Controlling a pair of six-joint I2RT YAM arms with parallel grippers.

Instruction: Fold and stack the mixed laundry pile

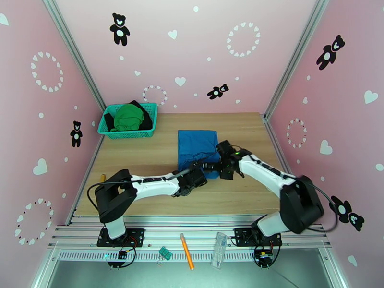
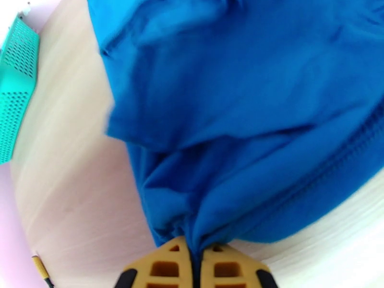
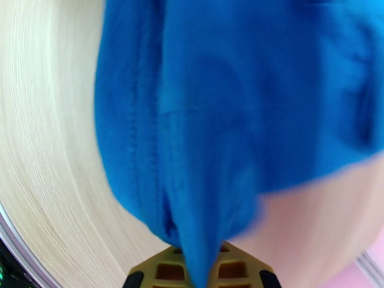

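Pink-walled table (image 1: pixel 144 159) overhead; up close, left pincer (image 2: pixel 194 259) and right pincer (image 3: pixel 199 270) clamp blue shirt (image 2: pixel 249 106).

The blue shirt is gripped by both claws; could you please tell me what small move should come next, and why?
Probably raise both claws together and carry the near edge toward the far one: the left claw and right claw are each shut on the near edge of the blue shirt.

Pink walls (image 1: pixel 201 54) printed with black teddy bears (image 1: pixel 119 28) and white hearts (image 1: pixel 180 81), joined by aluminium corner posts (image 1: pixel 75 54), enclose a pale wooden bench (image 1: pixel 139 159) under even light.
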